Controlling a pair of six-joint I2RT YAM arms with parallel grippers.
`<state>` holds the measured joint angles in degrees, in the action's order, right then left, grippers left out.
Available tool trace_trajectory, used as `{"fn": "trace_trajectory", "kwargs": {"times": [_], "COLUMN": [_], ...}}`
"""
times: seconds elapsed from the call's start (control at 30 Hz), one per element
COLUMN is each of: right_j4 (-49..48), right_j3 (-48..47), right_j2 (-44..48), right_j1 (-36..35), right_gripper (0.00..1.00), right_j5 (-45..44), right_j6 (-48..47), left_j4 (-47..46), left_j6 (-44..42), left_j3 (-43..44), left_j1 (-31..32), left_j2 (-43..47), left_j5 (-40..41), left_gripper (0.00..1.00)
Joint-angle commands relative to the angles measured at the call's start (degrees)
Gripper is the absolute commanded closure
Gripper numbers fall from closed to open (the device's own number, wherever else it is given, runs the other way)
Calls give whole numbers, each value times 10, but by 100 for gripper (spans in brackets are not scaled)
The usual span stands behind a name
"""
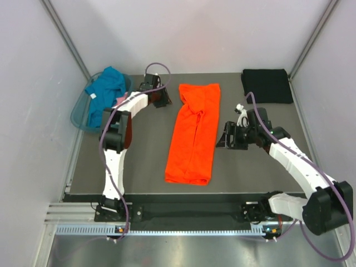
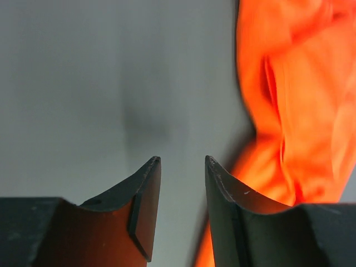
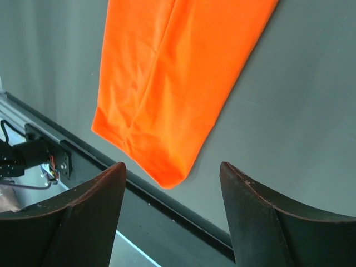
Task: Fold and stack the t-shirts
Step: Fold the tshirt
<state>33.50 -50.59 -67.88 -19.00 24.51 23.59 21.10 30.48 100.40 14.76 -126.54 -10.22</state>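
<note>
**Watch the rumpled far end of the orange shirt**

At the far left, the teal t-shirt [image 1: 107,89] sits heaped in the basket [image 1: 78,117], clear of your work.

Your left gripper [image 2: 182,161] hangs just left of the orange t-shirt [image 1: 193,133], by its far end. Its jaws are moderately parted and hold nothing. The cloth there is bunched, so a pinch may catch only the top layer and pull the lengthwise fold open.

The shirt lies as a long strip in the middle of the table [image 1: 144,161].

Your right gripper [image 3: 171,164] is just right of the strip, jaws wide and empty. If the two grips land unevenly, the next fold will probably skew.

The black t-shirt [image 1: 267,84] lies folded at the far right, and dragging orange cloth across it could disturb it.
</note>
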Motion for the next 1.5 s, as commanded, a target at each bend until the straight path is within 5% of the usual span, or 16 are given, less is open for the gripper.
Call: {"fn": "trace_trajectory", "kwargs": {"times": [0.0,0.17,0.5,0.73,0.97,1.1,1.27,1.47], "right_j4": [37,32,19,28,37,34,24,-2], "right_j3": [17,36,33,52,69,75,76,79], "right_j2": [34,49,60,71,75,64,36,-3], "right_j1": [1,0,0,1,1,1,0,-10], "right_gripper": [32,32,32,32,33,33,33,36], "right_j5": [-5,-24,-41,-39,-30,-13,4,57], "right_j6": [4,22,25,29,32,30,26,-4], "left_j4": [-113,-228,-252,-258,-310,-267,-174,-97], "left_j6": [18,86,172,206,204,183,109,41], "left_j3": [93,91,97,166,232,283,260,155], "left_j1": [3,18,26,26,19,14,12,10], "left_j2": [-65,-126,-179,-240,-273,-295,-246,-96], "left_j5": [-16,4,10,-20,-20,-17,2,23], "left_gripper": [58,55,57,84,93,82,43,42]}}
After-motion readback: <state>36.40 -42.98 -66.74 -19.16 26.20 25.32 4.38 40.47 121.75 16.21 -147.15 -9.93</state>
